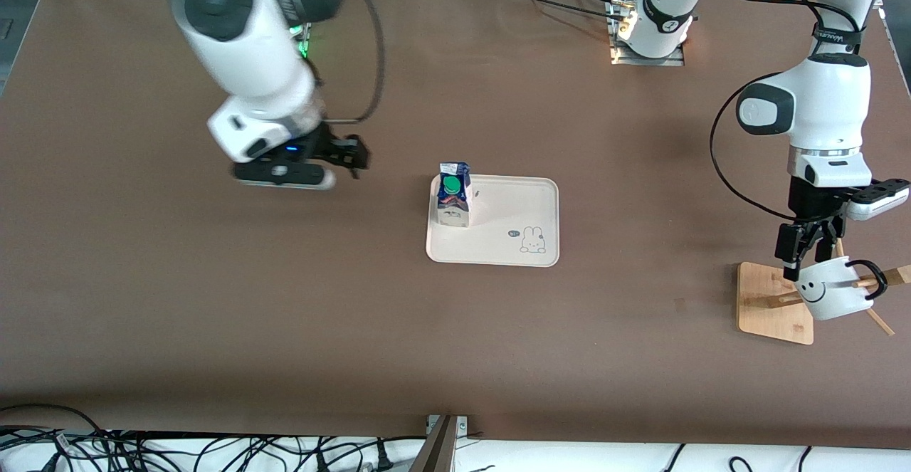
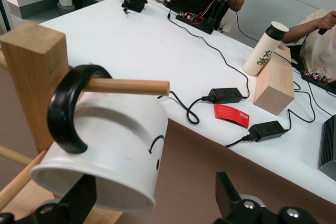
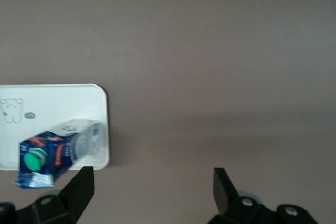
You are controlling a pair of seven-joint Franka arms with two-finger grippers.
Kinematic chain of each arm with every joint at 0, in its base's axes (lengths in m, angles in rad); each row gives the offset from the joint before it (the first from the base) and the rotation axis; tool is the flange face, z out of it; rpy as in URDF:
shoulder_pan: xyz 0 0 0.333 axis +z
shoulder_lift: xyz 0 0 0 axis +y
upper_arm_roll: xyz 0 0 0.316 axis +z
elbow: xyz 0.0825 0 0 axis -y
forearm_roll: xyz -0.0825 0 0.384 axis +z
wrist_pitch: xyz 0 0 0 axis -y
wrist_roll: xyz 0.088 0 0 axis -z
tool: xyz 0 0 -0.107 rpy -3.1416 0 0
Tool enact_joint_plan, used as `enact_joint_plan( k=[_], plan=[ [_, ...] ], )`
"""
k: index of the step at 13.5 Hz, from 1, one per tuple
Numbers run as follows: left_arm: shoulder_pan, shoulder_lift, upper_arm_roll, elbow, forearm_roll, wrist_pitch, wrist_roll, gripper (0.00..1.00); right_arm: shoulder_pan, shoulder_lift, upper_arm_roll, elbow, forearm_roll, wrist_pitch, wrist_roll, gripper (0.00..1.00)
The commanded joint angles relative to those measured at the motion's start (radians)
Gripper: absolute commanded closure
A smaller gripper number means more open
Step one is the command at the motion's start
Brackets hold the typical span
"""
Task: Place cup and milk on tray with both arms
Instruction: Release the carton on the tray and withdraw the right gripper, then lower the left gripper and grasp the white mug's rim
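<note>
Glossy white cup [image 1: 833, 295] hangs on a wooden peg – left gripper [image 1: 804, 262] spread around it, right gripper [image 1: 349, 157] open, empty

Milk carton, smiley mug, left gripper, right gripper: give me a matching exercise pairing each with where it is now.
1. milk carton
2. smiley mug
3. left gripper
4. right gripper

A. open, over bare table
B. hanging by its handle on a rack peg
C. upright on the tray
D. open at the mug's rim, above the bamboo rack

Pairs: 1-C, 2-B, 3-D, 4-A
</note>
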Motion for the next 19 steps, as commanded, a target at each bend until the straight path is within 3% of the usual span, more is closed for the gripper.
enact_joint_plan(
  k=[1,3,4,9,12,14,19],
  plan=[
    [-0.002,0.018,-0.005,0.039,-0.019,0.007,0.017,0.0,0.005,-0.083,-0.087,-0.031,0.022,-0.1,-0.158,0.0],
    [-0.002,0.021,-0.005,0.043,-0.019,0.007,0.019,0.0,-0.013,-0.106,-0.133,-0.032,0.022,-0.139,-0.241,0.0],
    [-0.002,0.021,-0.005,0.043,-0.019,0.007,0.02,0.0,-0.081,-0.114,-0.104,-0.038,0.022,-0.144,-0.276,0.0],
    [0.0,0.028,-0.005,0.056,-0.019,0.007,0.02,0.0,-0.463,-0.188,0.199,-0.089,-0.006,-0.154,-0.397,0.0],
    [0.0,0.04,-0.005,0.072,-0.028,0.007,0.019,0.0,-0.64,-0.243,0.357,-0.149,-0.034,-0.139,-0.419,0.0],
    [0.003,0.057,-0.003,0.076,-0.03,0.007,0.009,0.0,-0.662,-0.272,0.381,-0.201,-0.05,-0.101,-0.421,0.0],
    [0.014,0.07,-0.002,0.108,-0.019,0.003,0.011,0.0,-0.66,-0.263,0.384,-0.172,-0.058,-0.099,-0.421,0.0]
  ],
)
